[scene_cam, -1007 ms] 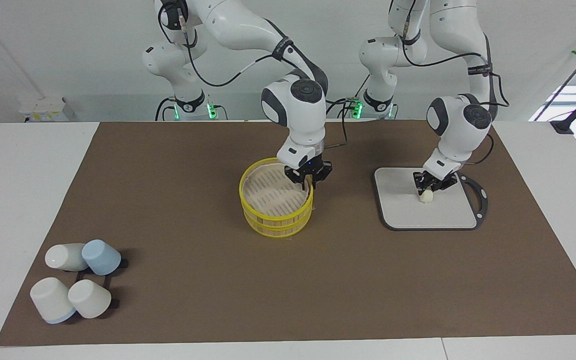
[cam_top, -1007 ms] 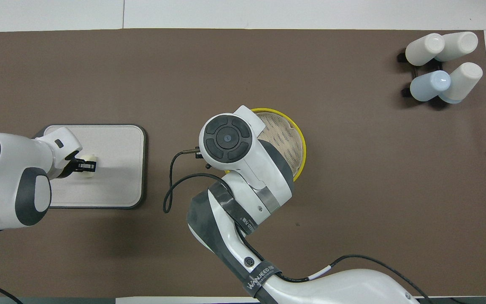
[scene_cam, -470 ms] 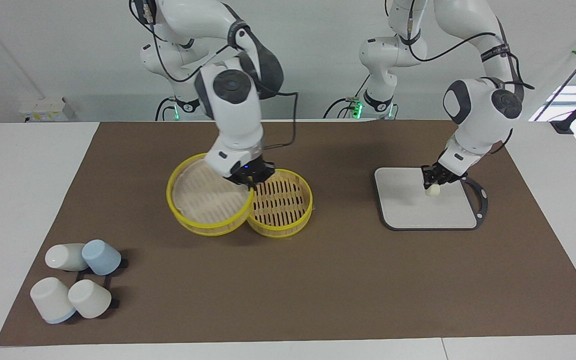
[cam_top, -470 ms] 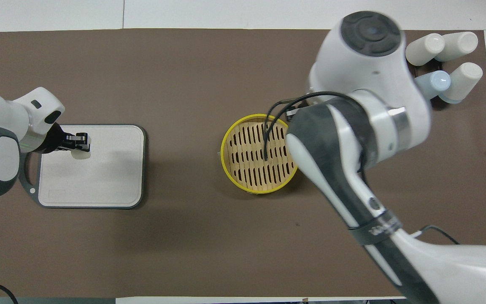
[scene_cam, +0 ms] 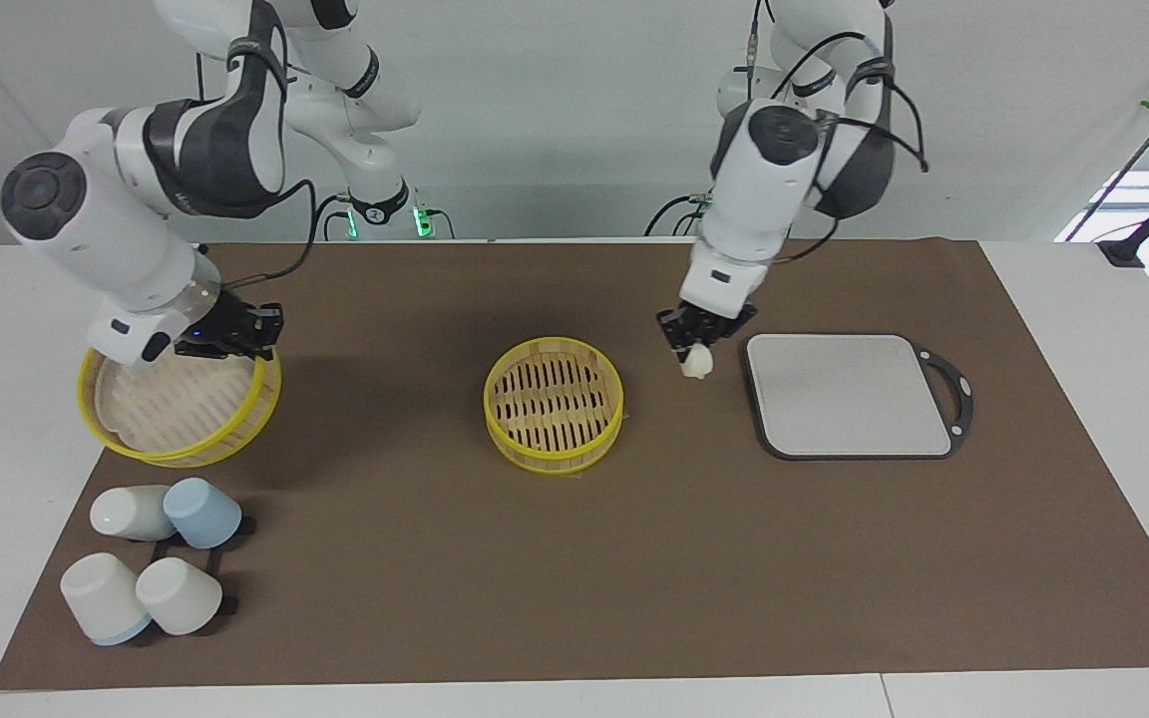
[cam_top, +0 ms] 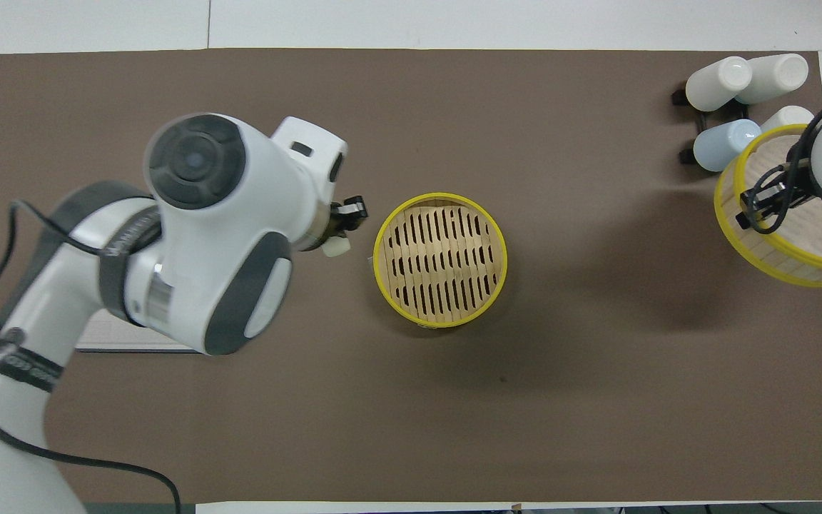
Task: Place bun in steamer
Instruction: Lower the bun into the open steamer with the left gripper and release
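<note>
The steamer (scene_cam: 554, 451) (cam_top: 440, 195), a round bamboo basket with yellow rims and a slatted floor, stands uncovered and empty at the middle of the brown mat. My left gripper (scene_cam: 690, 348) (cam_top: 344, 224) is shut on the small cream-white bun (scene_cam: 697, 363) (cam_top: 336, 247) and hangs in the air over the mat between the grey board and the steamer. Over the mat's edge at the right arm's end, my right gripper (scene_cam: 253, 344) (cam_top: 757, 203) is shut on the rim of the steamer's lid (scene_cam: 176, 404) (cam_top: 785, 235), which hangs tilted high above the table.
The grey board (scene_cam: 849, 394) lies bare toward the left arm's end; my left arm hides most of it in the overhead view. Several white and blue cups (scene_cam: 151, 553) (cam_top: 736, 82) lie on a black rack at the right arm's end, next to the lifted lid.
The right gripper lifted the lid off the steamer and carried it to the right arm's end. The left gripper raised the bun off the board and brought it close beside the steamer.
</note>
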You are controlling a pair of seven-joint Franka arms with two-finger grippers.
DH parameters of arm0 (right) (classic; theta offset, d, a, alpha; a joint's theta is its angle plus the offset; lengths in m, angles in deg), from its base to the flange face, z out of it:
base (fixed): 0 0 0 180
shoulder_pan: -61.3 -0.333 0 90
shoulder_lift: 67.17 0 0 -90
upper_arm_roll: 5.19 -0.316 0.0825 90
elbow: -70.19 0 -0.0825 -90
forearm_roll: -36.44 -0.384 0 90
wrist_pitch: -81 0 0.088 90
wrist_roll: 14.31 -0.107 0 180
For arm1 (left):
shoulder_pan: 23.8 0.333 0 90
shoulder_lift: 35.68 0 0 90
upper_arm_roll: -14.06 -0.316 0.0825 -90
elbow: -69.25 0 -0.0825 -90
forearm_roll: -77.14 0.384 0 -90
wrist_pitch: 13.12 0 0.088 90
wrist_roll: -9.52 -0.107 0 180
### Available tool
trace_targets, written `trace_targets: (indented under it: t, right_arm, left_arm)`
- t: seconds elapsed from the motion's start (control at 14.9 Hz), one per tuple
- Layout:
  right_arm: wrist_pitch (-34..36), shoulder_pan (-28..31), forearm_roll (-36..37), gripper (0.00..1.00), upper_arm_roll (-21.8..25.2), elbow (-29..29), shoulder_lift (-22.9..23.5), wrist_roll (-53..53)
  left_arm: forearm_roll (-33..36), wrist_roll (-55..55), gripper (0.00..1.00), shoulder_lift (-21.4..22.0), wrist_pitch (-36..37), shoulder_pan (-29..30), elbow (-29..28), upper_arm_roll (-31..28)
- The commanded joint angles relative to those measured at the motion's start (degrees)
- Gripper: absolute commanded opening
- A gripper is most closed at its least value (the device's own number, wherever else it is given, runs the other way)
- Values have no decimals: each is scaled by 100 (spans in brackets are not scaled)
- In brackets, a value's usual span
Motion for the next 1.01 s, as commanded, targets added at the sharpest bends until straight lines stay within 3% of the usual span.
trace_targets:
  t: [0.0,0.27,0.54,0.67,0.74,0.81,0.94]
  right_arm:
    - [-96,-119,406,0,-110,484,-307,71]
    - [-140,-119,459,0,-110,643,-378,80]
    - [-281,-101,459,0,-110,801,-439,89]
    - [-325,-49,468,0,-110,801,-439,89]
    - [-316,-49,477,0,-110,801,-439,89]
    - [-316,-49,486,0,-110,801,-439,89]
    - [-290,-57,477,0,-119,792,-439,63]
  left_arm:
    - [16,480,26,-221,-1019,-519,-471,-128]
    - [156,840,26,-844,-1794,-1011,-719,-154]
    - [271,1201,31,-1030,-2173,-1179,-780,-154]
    - [271,1201,63,-1030,-2174,-1179,-807,-171]
    - [271,1201,89,-1030,-2139,-1179,-807,-180]
    - [271,1210,100,-1021,-2104,-1179,-798,-180]
    - [280,1175,100,-899,-1903,-1092,-789,-189]
